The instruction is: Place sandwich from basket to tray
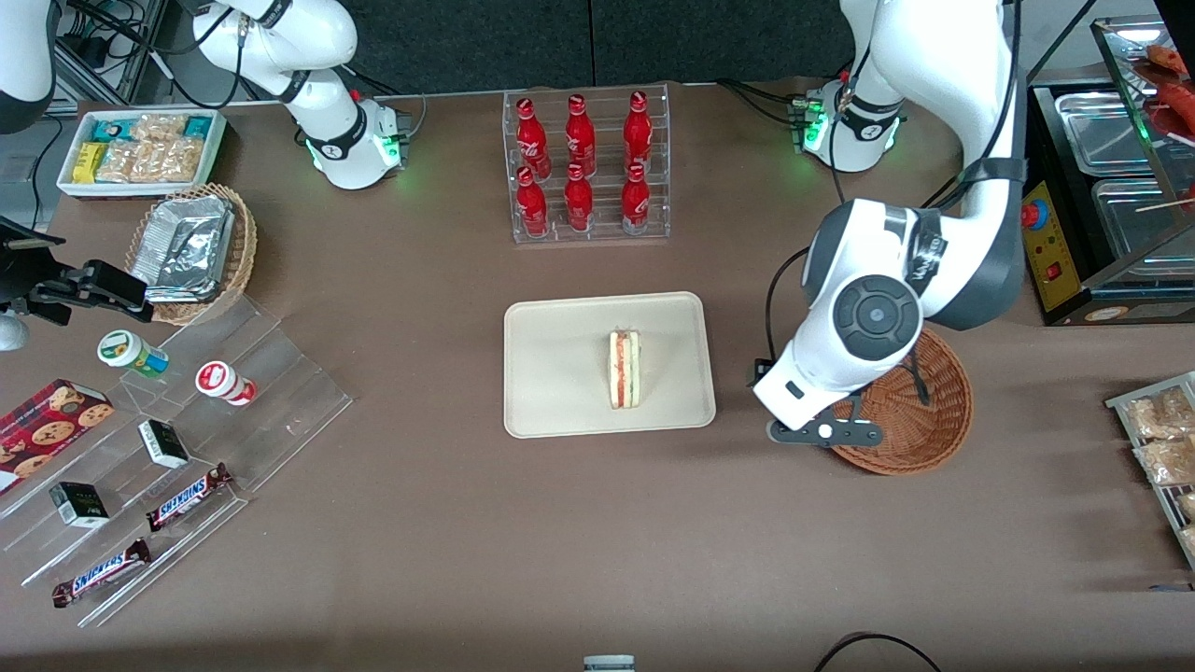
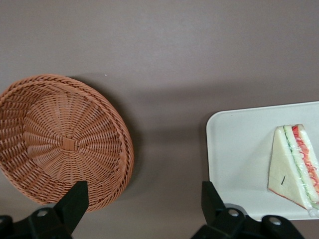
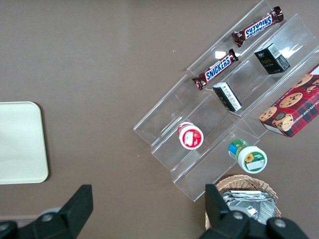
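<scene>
Wedge sandwich (image 1: pixel 624 370) lies on the beige tray (image 1: pixel 551 373); wicker basket (image 1: pixel 920 411) sits beside it.

Six red glass bottles (image 1: pixel 580 140) stand in one clear acrylic rack (image 1: pixel 590 232). One cream rectangular tray (image 1: pixel 560 373) carries one triangular sandwich (image 1: pixel 624 370). There is one reddish-brown woven basket (image 1: pixel 929 411), and one lighter tan wicker basket (image 1: pixel 246 245) of foil packets, too stacked to count. One clear stepped stand (image 1: pixel 289 392) holds two Snickers bars (image 1: pixel 189 497), two small dark boxes (image 1: pixel 163 443) and two round lidded tubs (image 1: pixel 133 354). There is one red cookie box (image 1: pixel 47 431) and one white bin (image 1: pixel 140 189) of snacks. One claw (image 2: pixel 143 191), fingers apart, hangs over the bench (image 1: pixel 420 560) between reddish basket and tray.
</scene>
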You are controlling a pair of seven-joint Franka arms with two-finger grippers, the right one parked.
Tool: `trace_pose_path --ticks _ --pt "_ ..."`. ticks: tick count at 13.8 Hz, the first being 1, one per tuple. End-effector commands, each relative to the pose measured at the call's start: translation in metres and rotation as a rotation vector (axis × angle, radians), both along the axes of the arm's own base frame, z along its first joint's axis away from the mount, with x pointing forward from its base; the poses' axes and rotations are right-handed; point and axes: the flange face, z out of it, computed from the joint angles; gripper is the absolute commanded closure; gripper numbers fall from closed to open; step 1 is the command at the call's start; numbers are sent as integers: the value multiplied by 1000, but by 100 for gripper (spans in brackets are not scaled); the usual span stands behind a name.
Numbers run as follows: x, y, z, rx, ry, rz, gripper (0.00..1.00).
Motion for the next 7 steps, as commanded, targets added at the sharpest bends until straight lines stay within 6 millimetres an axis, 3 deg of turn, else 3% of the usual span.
trace_pose_path --ticks 1,3,4,7 --pt "-15 11 19 -27 8 7 0" --pt "-5 51 26 -47 26 55 0" --pt "-7 53 32 -57 28 46 0" --pt "-9 99 63 -73 33 78 0"
